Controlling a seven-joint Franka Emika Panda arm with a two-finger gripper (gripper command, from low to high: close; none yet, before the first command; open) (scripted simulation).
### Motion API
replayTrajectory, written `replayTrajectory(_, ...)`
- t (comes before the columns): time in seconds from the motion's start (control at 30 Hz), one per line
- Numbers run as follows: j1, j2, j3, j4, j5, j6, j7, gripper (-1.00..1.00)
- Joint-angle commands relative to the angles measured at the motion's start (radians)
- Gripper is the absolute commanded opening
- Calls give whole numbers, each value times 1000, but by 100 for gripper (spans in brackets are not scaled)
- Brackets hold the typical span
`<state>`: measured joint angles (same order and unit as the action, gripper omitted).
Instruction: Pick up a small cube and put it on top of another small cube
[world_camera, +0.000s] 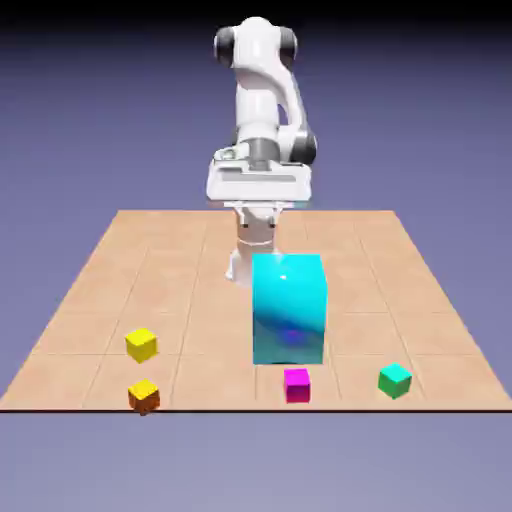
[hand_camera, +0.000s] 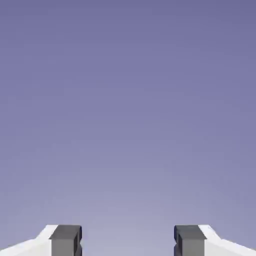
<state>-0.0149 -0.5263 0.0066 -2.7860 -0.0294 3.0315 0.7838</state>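
nothing done yet. gripper spread wide, empty, far back. orange cube sits near yellow cube, left side, both untouched.

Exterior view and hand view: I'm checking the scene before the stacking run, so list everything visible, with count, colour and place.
orange cube: one, orange with amber top, table's near edge, exterior view's left.
yellow cube: one, bright yellow, just behind the orange cube, apart from it.
cyan block: one, cyan, large, middle of the table.
magenta cube: one, magenta, in front of the cyan block.
green cube: one, green, near edge, exterior view's right.
table: one, tan tiles.
arm: one, white, far edge.
gripper: one, grey tips, open, empty, facing only backdrop in the hand view.
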Motion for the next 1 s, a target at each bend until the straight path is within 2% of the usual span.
replayTrajectory(0.0,-22,36,5,20,-24,-5,35,0)
replayTrajectory(0.83,-580,942,142,518,-634,-119,922,0)
replayTrajectory(0.97,-558,1041,98,574,-684,-85,981,0)
